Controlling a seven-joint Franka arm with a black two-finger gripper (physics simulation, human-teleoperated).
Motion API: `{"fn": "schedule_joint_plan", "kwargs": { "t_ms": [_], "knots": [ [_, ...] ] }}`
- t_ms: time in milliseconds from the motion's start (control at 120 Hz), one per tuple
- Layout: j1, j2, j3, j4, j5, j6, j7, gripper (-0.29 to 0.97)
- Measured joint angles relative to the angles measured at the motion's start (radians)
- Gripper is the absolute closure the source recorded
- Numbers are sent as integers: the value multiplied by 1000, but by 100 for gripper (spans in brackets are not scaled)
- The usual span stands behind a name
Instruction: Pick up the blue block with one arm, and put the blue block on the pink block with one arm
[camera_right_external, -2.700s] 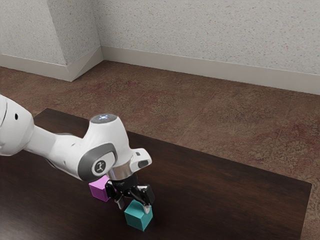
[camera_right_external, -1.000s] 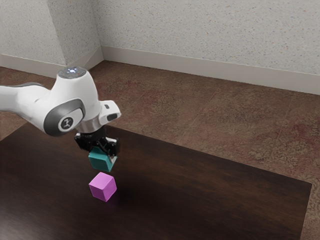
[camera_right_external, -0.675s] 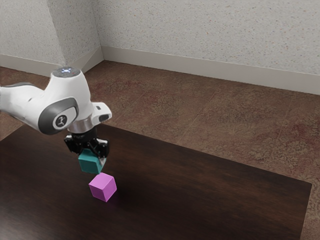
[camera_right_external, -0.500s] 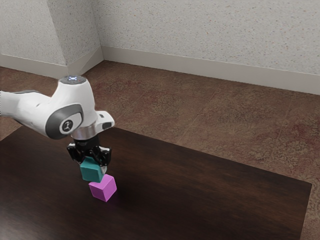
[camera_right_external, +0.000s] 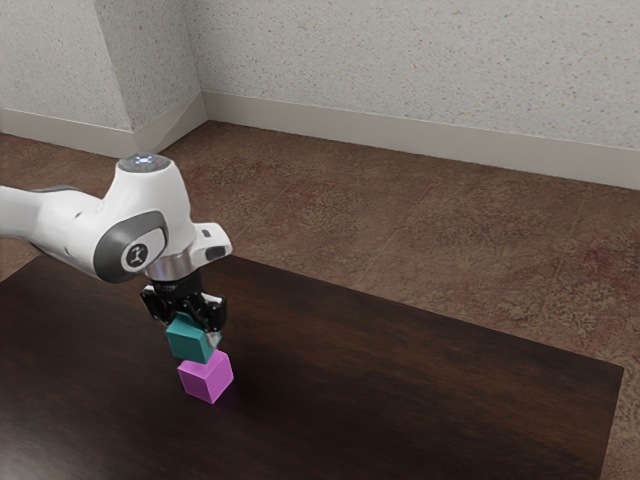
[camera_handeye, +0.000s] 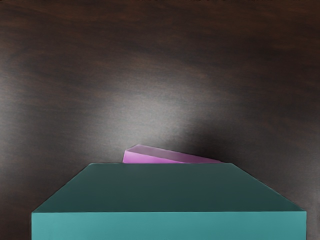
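Gripper (camera_right_external: 189, 322) clamped narrowly on blue block (camera_right_external: 188, 341), fingers on two sides. Block sits directly over pink block (camera_right_external: 207, 378); contact unclear. Dark table (camera_right_external: 420, 400) beneath.

A dark brown wooden table (camera_right_external: 430, 400) takes up the lower part of the exterior view. Its far edge runs on a slant from the exterior view's left down toward the right, ending in a corner near the right border. Its top is glossy, with faint streaked grain. In the wrist view the same tabletop (camera_handeye: 160, 60) carries a soft pale sheen at its middle. Beyond the table lies a mottled reddish-brown floor (camera_right_external: 420, 215). A pale baseboard (camera_right_external: 420, 136) lines the foot of a speckled off-white wall (camera_right_external: 430, 50). At the exterior view's upper left a wall section (camera_right_external: 140, 55) juts forward, and the baseboard bends around its foot.
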Motion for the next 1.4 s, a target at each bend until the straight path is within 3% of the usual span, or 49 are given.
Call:
{"fn": "schedule_joint_plan", "kwargs": {
  "t_ms": [467,1400],
  "knots": [
    [12,26,-1,-14,-53,49,107,33],
    [11,4,-1,-47,-71,69,189,33]
  ]
}}
